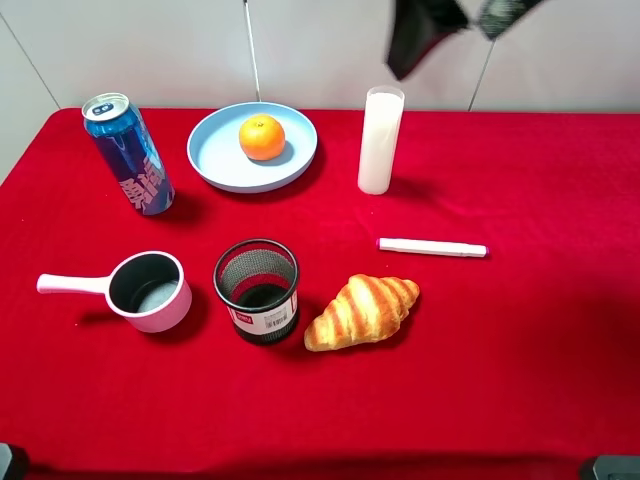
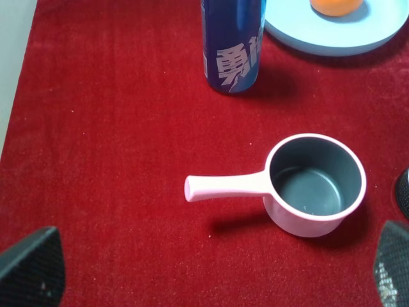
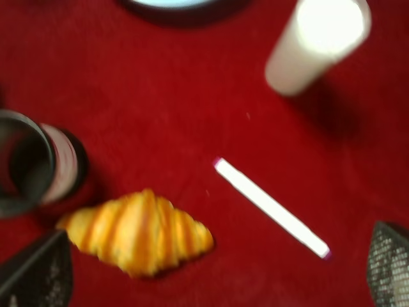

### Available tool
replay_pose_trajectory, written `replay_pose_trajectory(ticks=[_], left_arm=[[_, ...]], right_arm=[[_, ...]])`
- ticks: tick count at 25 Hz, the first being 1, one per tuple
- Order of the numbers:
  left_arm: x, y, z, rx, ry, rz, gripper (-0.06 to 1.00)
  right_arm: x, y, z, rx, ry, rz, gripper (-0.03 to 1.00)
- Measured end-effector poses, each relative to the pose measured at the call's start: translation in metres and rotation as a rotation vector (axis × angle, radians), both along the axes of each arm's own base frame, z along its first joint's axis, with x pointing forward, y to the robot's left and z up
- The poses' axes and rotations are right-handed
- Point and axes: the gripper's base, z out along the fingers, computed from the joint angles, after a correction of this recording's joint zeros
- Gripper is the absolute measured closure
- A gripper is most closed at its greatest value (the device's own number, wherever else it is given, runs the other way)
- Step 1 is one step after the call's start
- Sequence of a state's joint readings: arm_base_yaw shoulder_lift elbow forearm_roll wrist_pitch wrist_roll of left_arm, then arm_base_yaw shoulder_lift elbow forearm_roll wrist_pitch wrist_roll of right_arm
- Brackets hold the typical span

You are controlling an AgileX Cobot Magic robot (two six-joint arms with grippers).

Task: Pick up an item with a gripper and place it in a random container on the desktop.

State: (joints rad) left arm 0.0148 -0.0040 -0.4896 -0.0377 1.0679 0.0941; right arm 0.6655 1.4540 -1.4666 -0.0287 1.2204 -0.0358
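The orange fruit (image 1: pixel 262 137) lies in the light-blue plate (image 1: pixel 215 150) at the back of the red desktop (image 1: pixel 520 330). Both also show at the edge of the left wrist view: fruit (image 2: pixel 337 6), plate (image 2: pixel 307 35). My right gripper (image 1: pixel 460 25) hangs high above the back of the table, right of the plate, with its black fingers apart and nothing between them; in the right wrist view (image 3: pixel 212 268) it is open over the croissant and pen. My left gripper (image 2: pixel 211 268) is open and empty, near the pink pot, and is not seen in the exterior high view.
A blue can (image 1: pixel 127 153) stands left of the plate and a white cup (image 1: pixel 380 140) right of it. In front are a pink handled pot (image 1: pixel 150 290), a black mesh cup (image 1: pixel 257 290), a croissant (image 1: pixel 362 310) and a white pen (image 1: pixel 432 247).
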Motion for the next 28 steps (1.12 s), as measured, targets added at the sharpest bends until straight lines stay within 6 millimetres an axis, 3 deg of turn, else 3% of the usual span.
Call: replay_pose_trajectory(ticks=[10, 17, 23, 28], left_arm=[[0.000, 0.000, 0.000, 0.000, 0.000, 0.000, -0.01], [0.000, 0.000, 0.000, 0.000, 0.000, 0.000, -0.01], [0.000, 0.000, 0.000, 0.000, 0.000, 0.000, -0.01], [0.000, 0.000, 0.000, 0.000, 0.000, 0.000, -0.01]], right_arm=[[-0.075, -0.060, 0.006, 0.040, -0.064, -0.010, 0.28], [-0.120, -0.097, -0.004, 0.083, -0.106, -0.035, 0.28], [-0.145, -0.136, -0.022, 0.113, -0.142, -0.223, 0.28], [-0.177, -0.167, -0.034, 0.158, -0.267, -0.441, 0.28]])
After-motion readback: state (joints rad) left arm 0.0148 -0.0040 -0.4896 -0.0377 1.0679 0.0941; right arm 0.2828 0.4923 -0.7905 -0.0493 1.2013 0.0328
